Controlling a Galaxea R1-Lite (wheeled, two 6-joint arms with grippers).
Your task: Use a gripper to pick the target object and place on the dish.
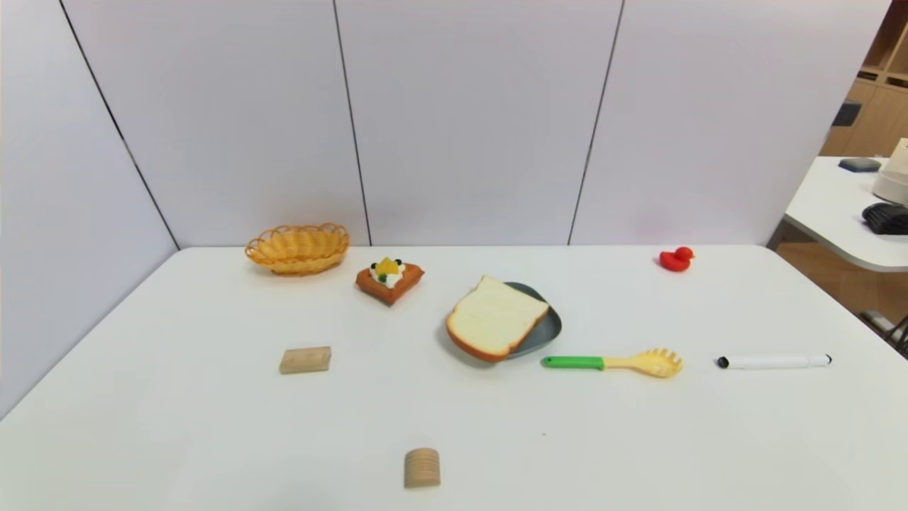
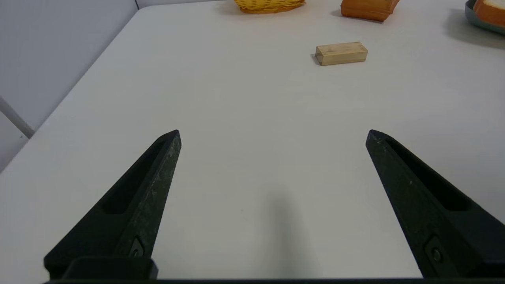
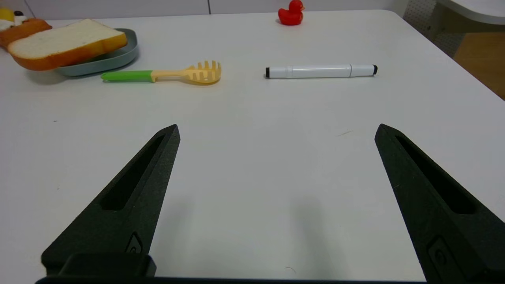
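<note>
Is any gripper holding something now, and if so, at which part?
Nothing is held. The left gripper and right gripper are both open over bare table; the toast lies on the dish.

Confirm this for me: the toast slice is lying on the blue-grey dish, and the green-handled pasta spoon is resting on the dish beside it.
One part is wrong. The toast slice does lie on the dish, overhanging its rim, but the pasta spoon is not on the dish: it lies on the table just in front of it, apart from the rim. The head view and the right wrist view both show this.
</note>
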